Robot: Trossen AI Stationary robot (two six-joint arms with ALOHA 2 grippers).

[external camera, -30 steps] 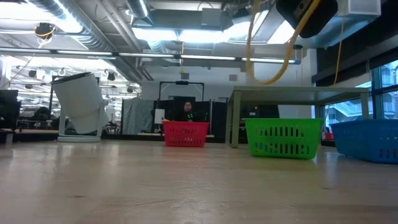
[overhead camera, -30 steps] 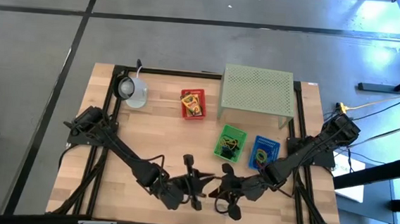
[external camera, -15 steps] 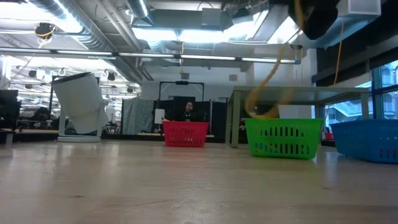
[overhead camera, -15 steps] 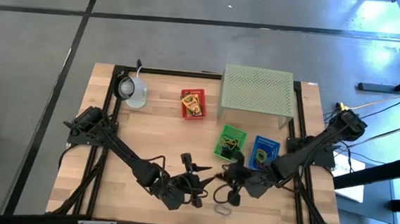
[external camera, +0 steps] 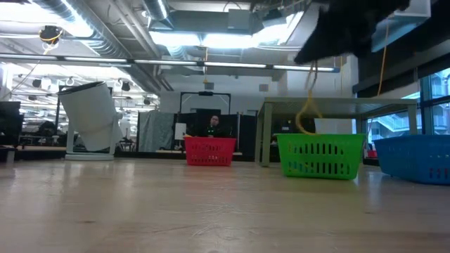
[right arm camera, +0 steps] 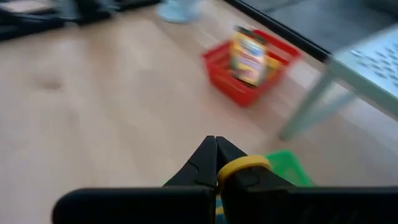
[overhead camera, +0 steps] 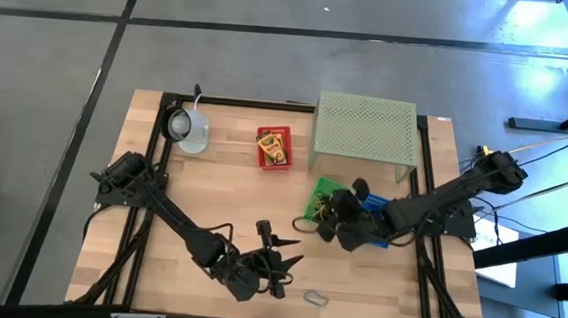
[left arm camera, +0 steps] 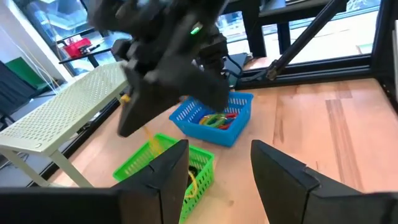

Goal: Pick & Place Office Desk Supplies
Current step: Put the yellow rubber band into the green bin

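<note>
My right gripper (overhead camera: 323,214) hovers over the green basket (overhead camera: 327,202) and is shut on a yellow loop (external camera: 307,116), which dangles above that basket. Beside it, the blue basket (overhead camera: 376,217) holds coloured loops. The red basket (overhead camera: 274,147) at the far middle holds the yellow printed box (right arm camera: 247,57). My left gripper (overhead camera: 280,251) stands open near the front edge with nothing between its fingers (left arm camera: 177,163). A small pale clip (overhead camera: 314,297) lies flat on the table by the front edge. My right gripper pinches the yellow loop at its upper part (right arm camera: 242,167) between the two shut fingers, right by their tips. The fingers come from the table's right, slanting down. The loop hangs slack below them (left arm camera: 149,134), clear of the green basket.
The pale green perforated stand (overhead camera: 364,128) sits at the far right behind the baskets. A pale mug (overhead camera: 189,128) sits at the far left. Bare wood lies between the mug and my left gripper.
My right gripper has gone level from the front edge toward the far side, to above the green basket, carrying the yellow loop. My left gripper has opened. The pale clip now lies uncovered where the right gripper stood.
</note>
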